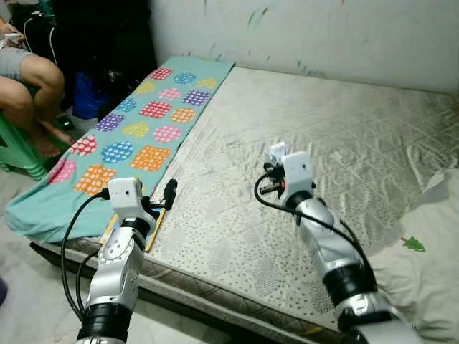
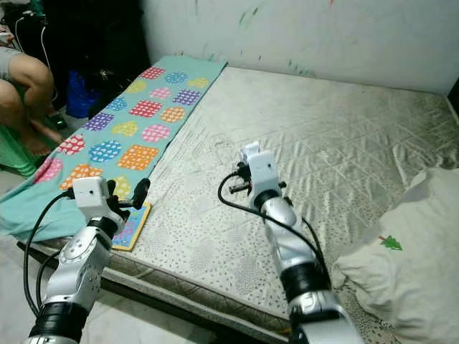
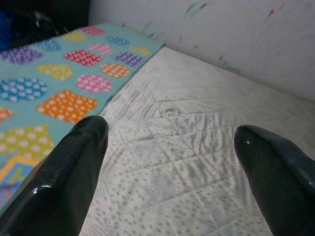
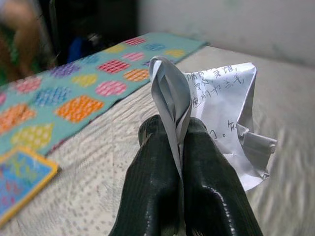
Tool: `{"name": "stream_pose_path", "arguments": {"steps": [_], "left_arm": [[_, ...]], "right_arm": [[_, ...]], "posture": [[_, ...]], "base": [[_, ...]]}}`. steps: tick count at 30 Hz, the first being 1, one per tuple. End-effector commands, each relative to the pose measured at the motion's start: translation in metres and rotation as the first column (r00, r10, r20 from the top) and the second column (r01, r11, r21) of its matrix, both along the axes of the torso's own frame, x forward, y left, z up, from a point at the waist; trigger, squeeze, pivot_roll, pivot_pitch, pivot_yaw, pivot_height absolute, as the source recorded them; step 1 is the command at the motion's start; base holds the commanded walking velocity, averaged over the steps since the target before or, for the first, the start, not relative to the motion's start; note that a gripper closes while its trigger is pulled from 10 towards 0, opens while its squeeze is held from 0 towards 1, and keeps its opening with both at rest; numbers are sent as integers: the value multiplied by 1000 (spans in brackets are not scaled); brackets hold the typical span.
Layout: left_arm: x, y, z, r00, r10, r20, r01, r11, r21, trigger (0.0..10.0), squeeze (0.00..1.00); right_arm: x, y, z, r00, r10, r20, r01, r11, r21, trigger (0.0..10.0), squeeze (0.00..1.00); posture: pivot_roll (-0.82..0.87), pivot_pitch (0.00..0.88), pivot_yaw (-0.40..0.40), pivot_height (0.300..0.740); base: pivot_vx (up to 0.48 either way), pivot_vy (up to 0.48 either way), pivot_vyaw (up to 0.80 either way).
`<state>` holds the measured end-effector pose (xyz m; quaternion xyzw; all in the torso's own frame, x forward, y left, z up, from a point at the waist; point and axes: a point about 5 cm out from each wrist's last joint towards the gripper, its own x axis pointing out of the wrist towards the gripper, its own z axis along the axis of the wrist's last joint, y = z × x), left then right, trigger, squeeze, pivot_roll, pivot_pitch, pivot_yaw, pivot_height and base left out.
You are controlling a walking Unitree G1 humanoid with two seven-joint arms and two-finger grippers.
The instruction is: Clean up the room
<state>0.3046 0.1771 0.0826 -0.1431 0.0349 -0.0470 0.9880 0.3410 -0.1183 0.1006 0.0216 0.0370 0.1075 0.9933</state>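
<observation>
My right gripper (image 4: 173,135) is shut on a crumpled sheet of white paper (image 4: 224,105) with handwriting on it. It holds the paper (image 1: 276,152) above the middle of the bare mattress (image 1: 344,136). My left gripper (image 3: 170,147) is open with nothing between its fingers, hovering over the mattress's near left edge. A flat colourful book with a yellow border (image 2: 131,223) lies just under the left gripper (image 1: 168,193), beside the teal blanket.
A teal blanket with coloured patches (image 1: 136,136) runs along the mattress's left side. A white pillow with a small green tree print (image 2: 401,258) lies at the right. A person sits at the far left on a green chair (image 1: 21,154). A marked wall (image 1: 323,29) stands behind.
</observation>
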Motion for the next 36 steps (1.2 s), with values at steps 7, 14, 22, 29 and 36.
{"name": "stream_pose_path", "arguments": {"steps": [7,14,22,29,36], "left_arm": [[2,-10,7,1000,-14,1,15,999,-47,10000,0],[1,-23,11,999,-31,10,31,999,-21,10000,0],[-4,-18,13,1000,-3,3,3,999,-52,10000,0],[-11,-17,14,1000,-6,-17,5,997,-71,10000,0],[-14,-17,14,1000,2,-26,-4,997,-76,10000,0]], "right_arm": [[-8,-21,-1,988,-151,32,150,988,35,10000,0],[-11,-24,-3,988,-154,19,154,988,22,10000,0],[-14,-19,0,991,-131,26,131,991,27,10000,0],[-19,-19,1,992,-128,19,127,991,32,10000,0],[-21,-21,-1,993,-119,1,118,992,37,10000,0]], "posture": [[-118,0,-5,740],[-91,0,-24,740],[-93,38,-20,740],[-97,65,-19,740],[-95,66,-26,740]], "base": [[0,0,-686],[0,0,-800],[0,0,-269],[0,0,-393],[0,0,-345]]}}
